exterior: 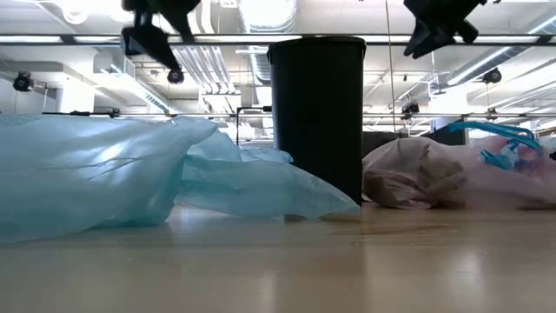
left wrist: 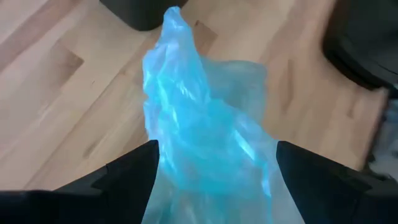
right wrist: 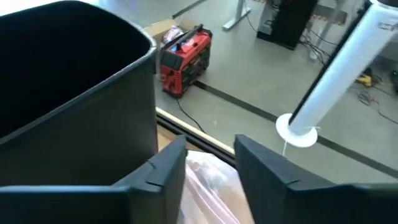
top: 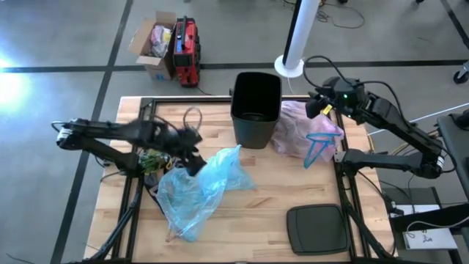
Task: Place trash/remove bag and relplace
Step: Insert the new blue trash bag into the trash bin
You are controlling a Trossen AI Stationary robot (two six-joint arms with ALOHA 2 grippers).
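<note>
While the black bin (top: 256, 108) stands upright near the back middle of the wooden table (top: 271, 213), the pink bag (top: 304, 130) is seen lying on the table just to the bin's right, filled and bunched, with its blue drawstrings (top: 319, 144) trailing toward the front. In the low view the same bag (exterior: 452, 174) is shown slumped on the tabletop beside the bin (exterior: 318, 117), brownish contents dimly visible through the plastic. No liner can be made out inside the bin.

The right gripper (top: 316, 107) is held above the back edge of the pink bag, close to the bin's right side. Its fingers (right wrist: 264, 163) are parted with a narrow gap between them, and nothing is gripped; the pink plastic (right wrist: 208, 190) lies below the gap.

The left gripper (top: 192, 158) is held over the left half of the table, above the near end of a light blue bag (top: 199, 187) that is spread loosely in front of the bin. Its fingers (left wrist: 134, 171) are spread wide on either side of the blue plastic (left wrist: 199, 137); whether the plastic is touched cannot be told.

A dark lid (top: 316, 227) lies flat near the front right corner of the table.
</note>
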